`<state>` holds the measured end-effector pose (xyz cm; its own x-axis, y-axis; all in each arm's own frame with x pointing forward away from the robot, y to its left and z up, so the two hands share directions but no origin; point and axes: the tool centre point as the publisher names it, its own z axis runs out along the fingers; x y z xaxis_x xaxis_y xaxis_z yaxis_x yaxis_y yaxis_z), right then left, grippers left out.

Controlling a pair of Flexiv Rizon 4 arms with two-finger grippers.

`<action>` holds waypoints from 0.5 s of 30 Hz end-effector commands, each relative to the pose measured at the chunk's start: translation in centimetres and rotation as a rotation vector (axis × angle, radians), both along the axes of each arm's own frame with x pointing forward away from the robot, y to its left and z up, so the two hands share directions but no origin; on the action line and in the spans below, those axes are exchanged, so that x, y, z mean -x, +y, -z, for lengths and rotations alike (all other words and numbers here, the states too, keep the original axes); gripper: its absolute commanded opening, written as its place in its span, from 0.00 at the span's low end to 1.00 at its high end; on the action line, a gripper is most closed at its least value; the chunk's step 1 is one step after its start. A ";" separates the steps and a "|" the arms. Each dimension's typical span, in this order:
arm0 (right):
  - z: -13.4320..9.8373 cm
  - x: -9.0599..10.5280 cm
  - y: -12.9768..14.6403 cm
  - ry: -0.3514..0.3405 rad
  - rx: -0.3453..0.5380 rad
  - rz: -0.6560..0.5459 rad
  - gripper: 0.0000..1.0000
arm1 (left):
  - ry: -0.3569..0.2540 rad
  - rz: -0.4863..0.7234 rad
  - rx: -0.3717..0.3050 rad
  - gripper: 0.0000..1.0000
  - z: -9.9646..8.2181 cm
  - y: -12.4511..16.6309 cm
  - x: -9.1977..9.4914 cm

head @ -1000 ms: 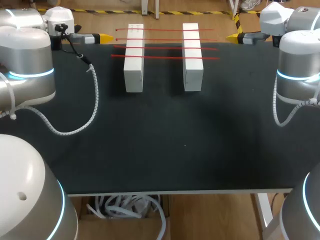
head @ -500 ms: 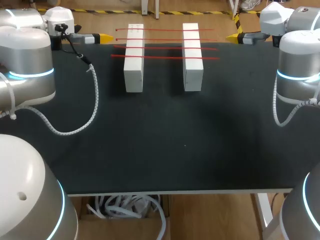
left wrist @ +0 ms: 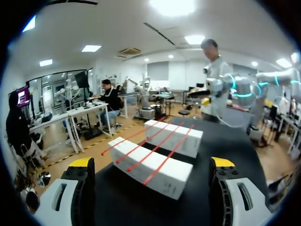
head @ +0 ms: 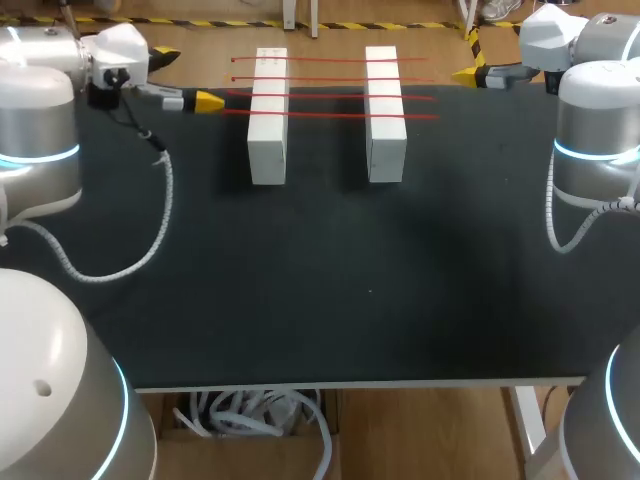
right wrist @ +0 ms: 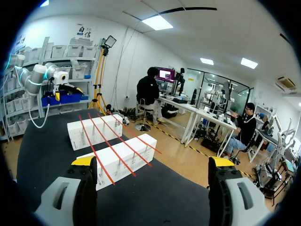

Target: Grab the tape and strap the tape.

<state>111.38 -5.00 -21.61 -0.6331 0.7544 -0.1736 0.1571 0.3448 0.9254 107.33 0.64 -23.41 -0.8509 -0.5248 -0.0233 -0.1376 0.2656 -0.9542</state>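
Tape strips [head: 330, 97] span two white blocks [head: 268, 140], left fingers [left wrist: 81, 163] spread nearby.

We see the table [head: 300, 290] under bright, even light from overhead. The white blocks [head: 268, 120] are lit strongly on top, yet the red tapes [head: 330, 78] across them are not washed out. A soft shadow lies on the dark mat between the blocks, and the mat itself gives almost no glare. In both wrist views the ceiling panels [left wrist: 171, 5] high above the blocks burn out to plain white.
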 end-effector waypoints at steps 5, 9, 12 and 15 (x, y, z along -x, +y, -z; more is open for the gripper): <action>0.0 0.0 0.0 0.000 0.000 0.000 1.00 | 0.013 0.122 0.022 1.00 1.7 0.8 -1.0; 0.0 0.0 0.0 0.000 0.000 0.000 1.00 | 0.012 0.144 0.035 0.32 2.5 0.5 -1.0; 0.0 0.0 0.0 0.000 0.000 0.000 1.00 | 0.018 0.155 0.045 0.37 3.1 0.3 -1.1; 0.0 0.0 0.0 0.000 0.000 0.000 1.00 | 0.023 0.157 0.051 0.41 3.6 0.2 -1.3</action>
<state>111.38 -5.00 -21.61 -0.6330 0.7544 -0.1736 0.1571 0.3448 0.9254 107.99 0.98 -26.40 -0.9163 -0.4002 0.0170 -0.1241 0.2433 -0.9620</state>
